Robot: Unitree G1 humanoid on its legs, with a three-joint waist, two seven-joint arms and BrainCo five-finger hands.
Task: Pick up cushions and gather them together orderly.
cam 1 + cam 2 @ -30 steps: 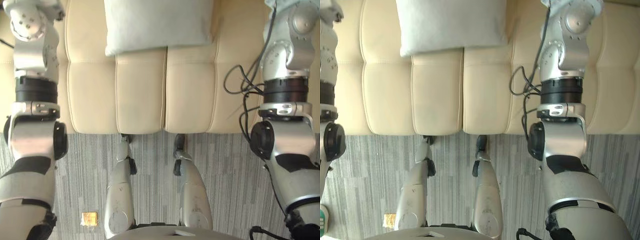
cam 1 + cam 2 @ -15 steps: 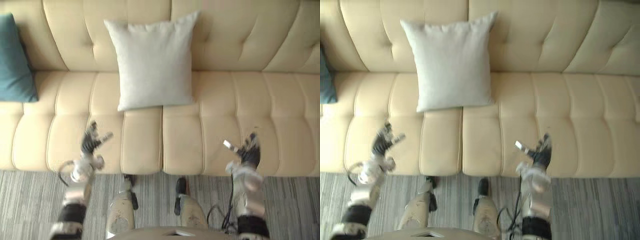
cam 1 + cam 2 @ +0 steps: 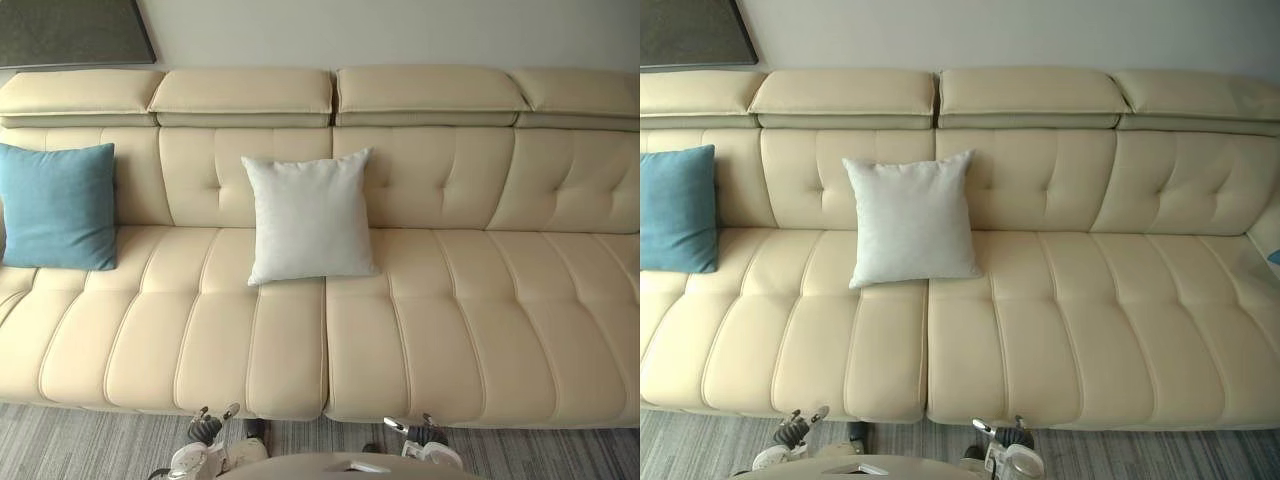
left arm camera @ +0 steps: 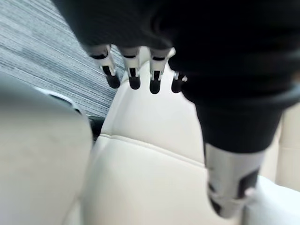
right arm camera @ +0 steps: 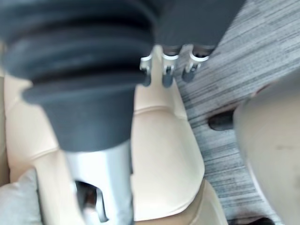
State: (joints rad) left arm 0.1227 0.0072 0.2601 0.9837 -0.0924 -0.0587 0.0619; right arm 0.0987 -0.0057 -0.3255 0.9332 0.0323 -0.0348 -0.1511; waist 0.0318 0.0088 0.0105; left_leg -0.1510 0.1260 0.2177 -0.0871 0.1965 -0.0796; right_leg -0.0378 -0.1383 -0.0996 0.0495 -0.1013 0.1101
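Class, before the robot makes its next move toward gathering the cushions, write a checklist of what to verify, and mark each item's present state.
1. Hands empty: ok; left hand and right hand hold nothing, fingers relaxed.
2. Cushions found: ok; pale grey cushion midway along the sofa, teal cushion at its left end.
3. Cushions together: not ok; they lean apart.
4. Hands near a cushion: not ok; both low before the sofa's front edge.
5. More cushions rightward: cannot tell.
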